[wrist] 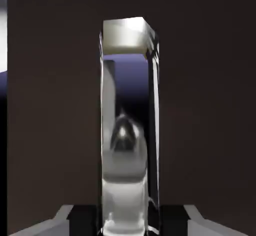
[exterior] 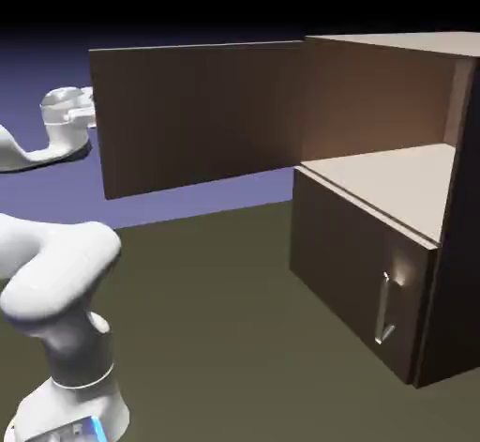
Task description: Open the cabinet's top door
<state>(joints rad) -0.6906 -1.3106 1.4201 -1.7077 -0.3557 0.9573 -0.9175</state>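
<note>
"Since the cabinet point(exterior: 412, 43) has its upper space wide open, what is left to go wrong?"

"Mostly overdoing it. The top door point(exterior: 197, 116) stands swung far out from the cabinet, reaching toward the exterior view's left. I judge the task all but finished. If the arm pulls on past the hinge's limit, the door could bind, strain the hinge or, were the cabinet light enough, drag it round."

"And the arm point(exterior: 70, 262) itself?"

"It rises in front of the cabinet, toward the exterior view's left, and bends round behind the door's free edge. A careless retreat could bump that edge and push the door partway back toward the cabinet."

"Could the lower door point(exterior: 342, 262) get in the way?"

"Hardly. It is closed against the cabinet's lower front, well apart from the arm. Mixing up the two doors would be the only trouble."

"What is the pincer point(wrist: 128, 222) doing?"

"It is clamped on the top door's handle point(wrist: 125, 195), one finger on either side of the bar; the door hides that grip in the exterior view. Smooth metal could slide between the pads if the wrist fails to turn with the door. Backing off before the fingers spread fully would tug the handle and shift the door again."
</note>
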